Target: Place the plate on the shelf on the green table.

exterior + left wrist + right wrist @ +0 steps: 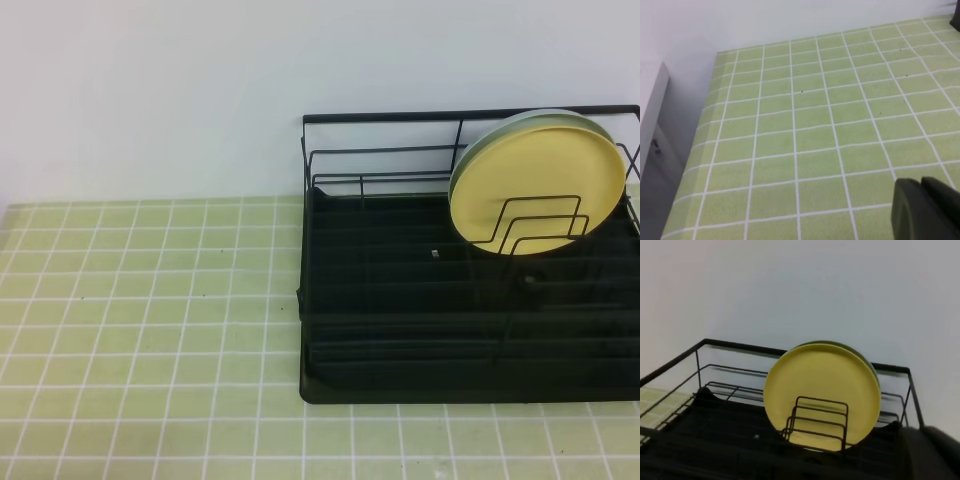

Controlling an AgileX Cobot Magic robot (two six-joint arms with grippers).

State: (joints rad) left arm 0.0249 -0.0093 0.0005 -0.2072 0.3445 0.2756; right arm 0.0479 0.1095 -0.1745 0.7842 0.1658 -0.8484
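Still, the yellow plate is propped at the dish rack's two o'clock behind the wire dividers; with both grippers pressed together, it could be toppled if snagged.

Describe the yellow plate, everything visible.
The plate is round, flat and pale yellow, plastic-looking, with a low raised rim. It stands on edge in the rack, leaning back, its face toward the cameras. Black wire dividers cross in front of its lower part. Directly behind it stands a greenish plate, showing only as a thin rim along the top and left. No fingers touch it.
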